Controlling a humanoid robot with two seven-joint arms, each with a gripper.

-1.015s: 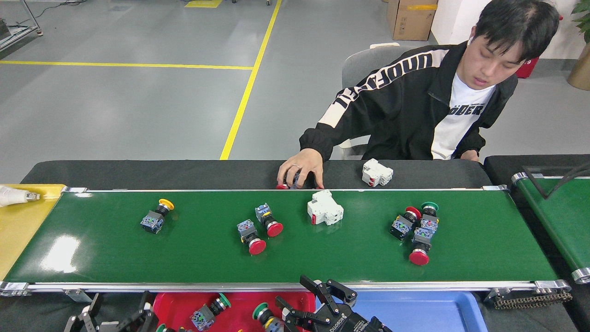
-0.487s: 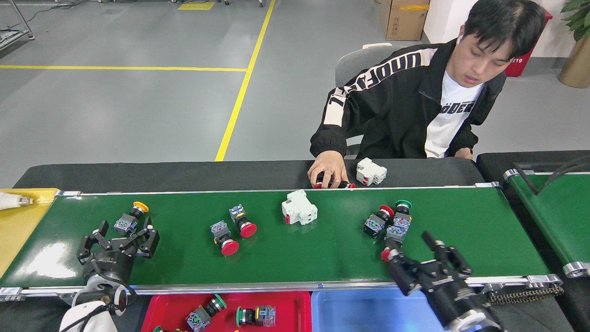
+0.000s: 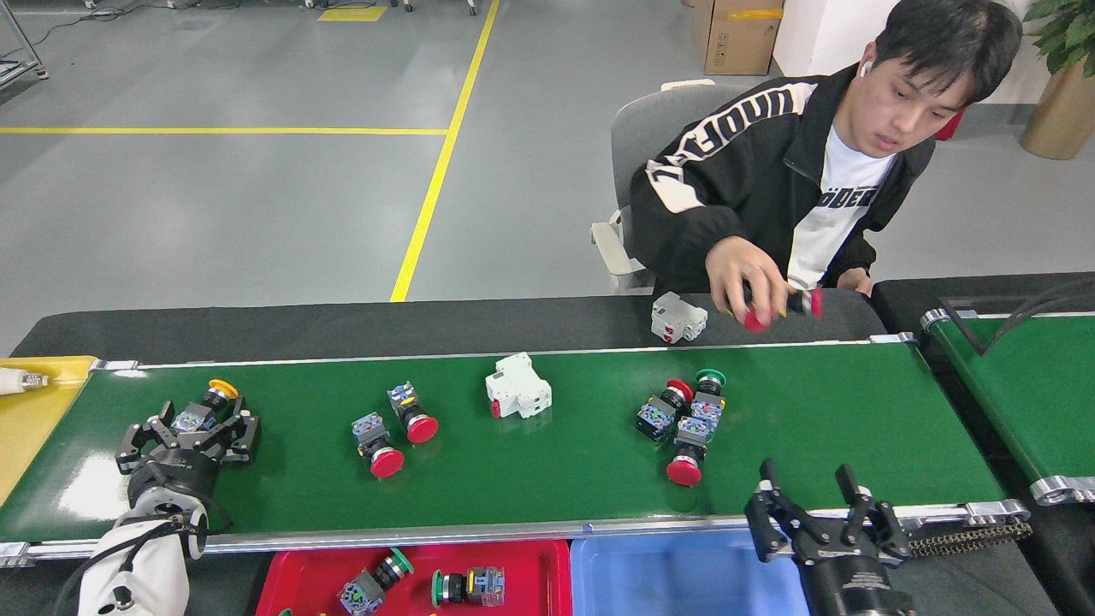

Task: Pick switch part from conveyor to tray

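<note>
The conveyor (image 3: 547,479) runs across the view with several switch parts on it. A yellow-capped switch part (image 3: 211,399) lies at the left, and my left gripper (image 3: 188,430) stands open with its fingers either side of that part's grey body. Two red-capped switch parts (image 3: 376,441) (image 3: 411,417) lie left of centre, and a white breaker (image 3: 517,395) sits mid-belt. A cluster of three switch parts (image 3: 682,419) lies right of centre. My right gripper (image 3: 808,489) is open and empty over the belt's near edge. The red tray (image 3: 530,569) below holds two switch parts.
A blue tray (image 3: 676,577) sits right of the red one. A person's hand (image 3: 744,274) holds red-capped switches above the black table, near a second white breaker (image 3: 678,316). A yellow tray (image 3: 34,419) is at the left end, another green belt (image 3: 1026,393) at the right.
The parts have shifted left on the belt. My left gripper has moved to the yellow-capped part. My right gripper has moved right along the near edge. The person's hand lifted rightward with red switches.
</note>
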